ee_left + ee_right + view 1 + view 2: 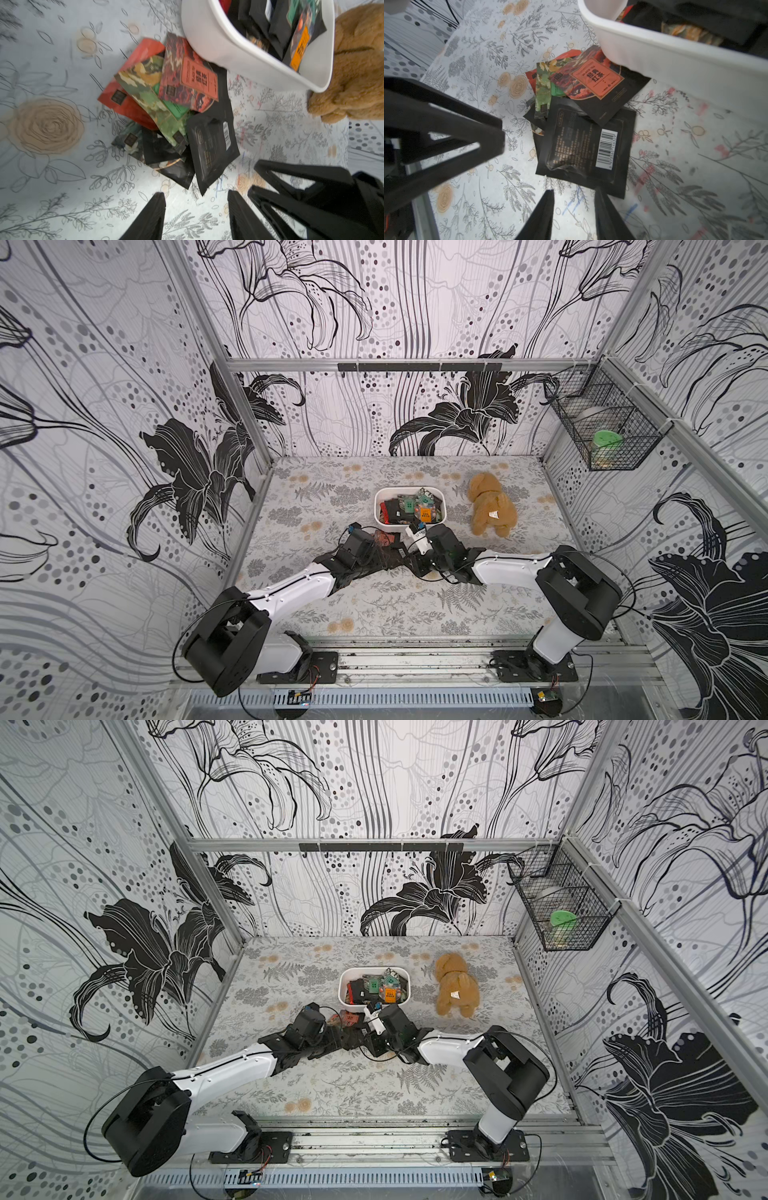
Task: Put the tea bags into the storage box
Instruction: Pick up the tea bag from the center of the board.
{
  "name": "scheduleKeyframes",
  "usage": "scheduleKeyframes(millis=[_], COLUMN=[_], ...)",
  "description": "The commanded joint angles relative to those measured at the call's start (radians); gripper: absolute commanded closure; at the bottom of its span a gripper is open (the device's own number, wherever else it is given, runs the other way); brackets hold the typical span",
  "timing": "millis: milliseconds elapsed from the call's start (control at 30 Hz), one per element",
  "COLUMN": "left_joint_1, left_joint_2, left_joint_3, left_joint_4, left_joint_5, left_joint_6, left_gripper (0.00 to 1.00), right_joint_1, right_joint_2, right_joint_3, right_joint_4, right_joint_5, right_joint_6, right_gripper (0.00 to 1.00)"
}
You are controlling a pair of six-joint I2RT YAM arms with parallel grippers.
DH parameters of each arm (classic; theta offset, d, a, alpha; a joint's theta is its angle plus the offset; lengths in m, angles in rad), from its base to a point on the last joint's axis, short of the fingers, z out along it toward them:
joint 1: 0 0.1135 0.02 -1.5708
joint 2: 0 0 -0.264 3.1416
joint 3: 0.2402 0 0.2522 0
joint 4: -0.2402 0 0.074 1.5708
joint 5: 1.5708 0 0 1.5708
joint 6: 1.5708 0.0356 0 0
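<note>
The white storage box stands mid-table with several tea bags inside. A loose pile of tea bags lies on the table against its near wall. Both grippers meet low over the table just in front of this pile. My left gripper is open, nothing between its fingers, its tips a little short of the pile. My right gripper is open with a narrower gap. One of its fingertips overlaps the edge of a black barcoded sachet.
A tan plush toy lies right of the box, close to its wall. A black wire basket hangs on the right wall, holding a green-lidded jar. The two grippers' fingers stand very close together.
</note>
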Motion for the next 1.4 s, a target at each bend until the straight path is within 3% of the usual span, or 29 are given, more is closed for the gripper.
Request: scheduleKeyframes(millis=[0,233,467,1367], left_joint_1=[-0.010,-0.021,-0.022,-0.046], left_joint_2=[0.003,0.059,0.089,0.235], left_joint_3=[-0.016,-0.035,-0.035,-0.010], left_joint_4=[0.148,0.221,0.223,0.342], left_joint_5=[0.037,0.033,-0.046,0.033], left_joint_6=[-0.041,-0.074,-0.096,-0.125], left_gripper=[0.50,0.53,0.55,0.63], right_joint_1=[-0.001,0.001,-0.006,-0.037], right_joint_2=[0.033,0.072,0.090,0.171], right_joint_3=[0.022,0.046,0.065,0.132], right_joint_4=[-0.048,-0.054,-0.076,-0.162], right_joint_5=[0.010,0.035,0.066,0.032], right_joint_6=[-0.003,0.013,0.021,0.025], right_gripper=[0.65,0.71,0.74,0.81])
